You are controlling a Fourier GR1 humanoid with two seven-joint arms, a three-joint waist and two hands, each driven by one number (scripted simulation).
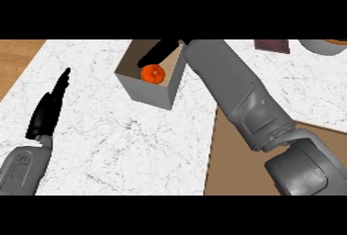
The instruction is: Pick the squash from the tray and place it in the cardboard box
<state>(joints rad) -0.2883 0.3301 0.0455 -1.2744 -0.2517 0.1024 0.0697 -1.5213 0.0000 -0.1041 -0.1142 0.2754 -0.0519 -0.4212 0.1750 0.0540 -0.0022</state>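
The orange squash (153,73) lies inside the open cardboard box (146,89), which stands on the white marble counter at the upper middle. My right forearm crosses the view from the lower right, and my right hand (160,51) reaches into the box from its far side. Its black fingers are stretched out just above the squash and do not curl round it. The brown tray (234,170) sits at the lower right, largely covered by my right arm. My left hand (46,112) rests at the left over the counter with its fingers straight and holds nothing.
A dark maroon object (272,46) and a grey round dish (324,47) sit at the counter's far right edge. The counter's left edge borders a wooden floor (17,57). Bare marble (129,147) spreads between my left hand and the tray.
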